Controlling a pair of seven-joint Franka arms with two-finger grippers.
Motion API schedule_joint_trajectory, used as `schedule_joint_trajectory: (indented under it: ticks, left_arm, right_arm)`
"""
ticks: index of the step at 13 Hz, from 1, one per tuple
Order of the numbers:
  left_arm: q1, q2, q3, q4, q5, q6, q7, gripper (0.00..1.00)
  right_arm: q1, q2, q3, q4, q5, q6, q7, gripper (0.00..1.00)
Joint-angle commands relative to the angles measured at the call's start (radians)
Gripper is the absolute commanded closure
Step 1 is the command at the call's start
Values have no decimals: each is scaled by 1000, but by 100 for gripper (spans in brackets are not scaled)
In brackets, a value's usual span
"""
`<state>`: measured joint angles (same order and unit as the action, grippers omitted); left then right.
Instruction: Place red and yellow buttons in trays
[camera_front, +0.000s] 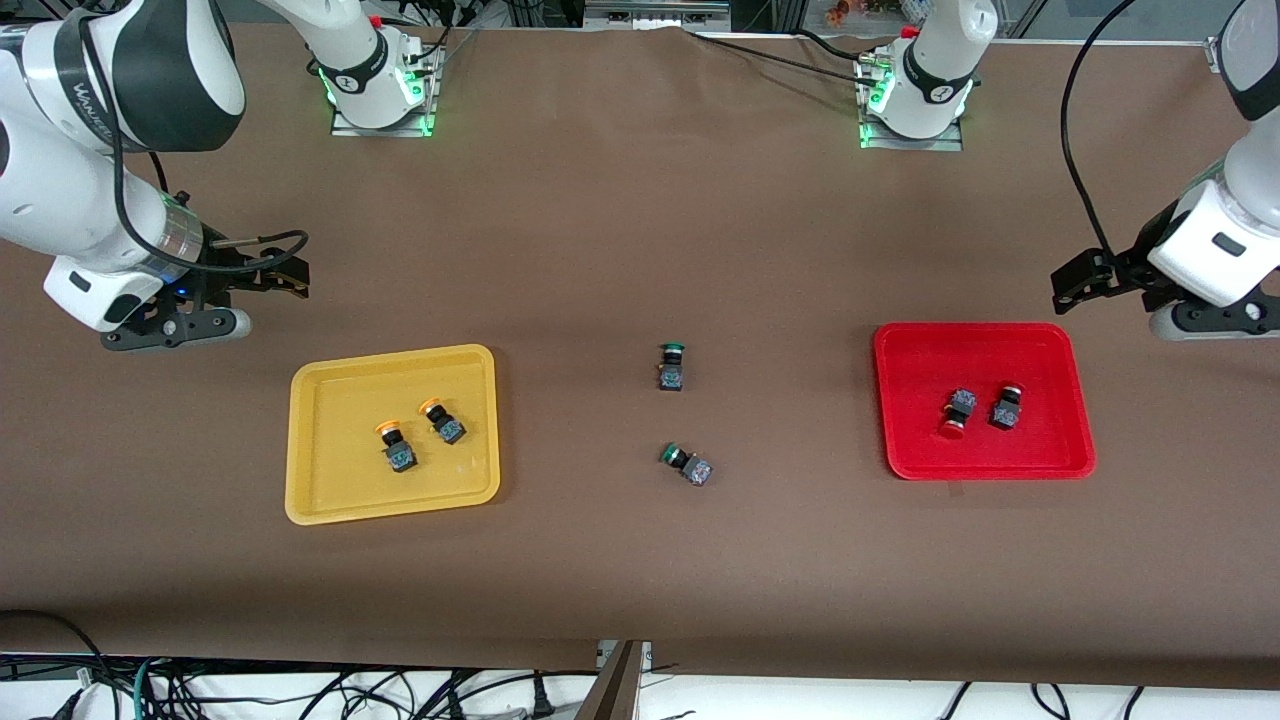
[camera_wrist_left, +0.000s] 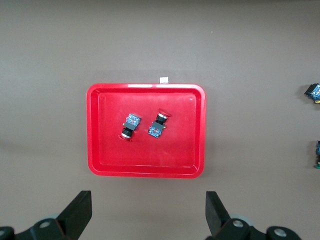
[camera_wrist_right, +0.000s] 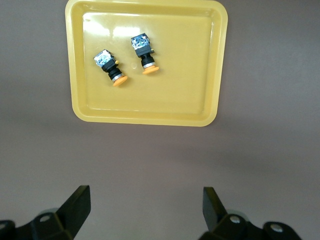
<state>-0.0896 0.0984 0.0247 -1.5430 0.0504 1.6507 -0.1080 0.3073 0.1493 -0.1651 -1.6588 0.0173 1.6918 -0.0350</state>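
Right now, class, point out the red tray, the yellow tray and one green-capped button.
red tray (camera_front: 1075, 400), front view, bare rim.
yellow tray (camera_front: 330, 500), front view, bare floor.
green-capped button (camera_front: 672, 370), front view, dark body.

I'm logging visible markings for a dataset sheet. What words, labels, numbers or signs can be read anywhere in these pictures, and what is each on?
"WANDE...": partial white lettering on the dark band of the right arm; the rest curves out of sight.
Round dark marks on both arm bases: too small to read.
Small white tag beside the red tray: too small to read.
Yellow tray, buttons, table: no text visible.
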Motion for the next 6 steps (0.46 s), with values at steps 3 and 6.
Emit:
schedule_joint_trajectory:
  ticks: [3,6]
  left_arm:
    - [-1,-63,15,-75,-20,17,-9,0]
    - [34,-80,-22,-98,-20,24,-9,0]
  right_arm:
    - [10,-7,33,54,-13,-23,1,0]
    - [7,1,33,86,-17,-23,-6,0]
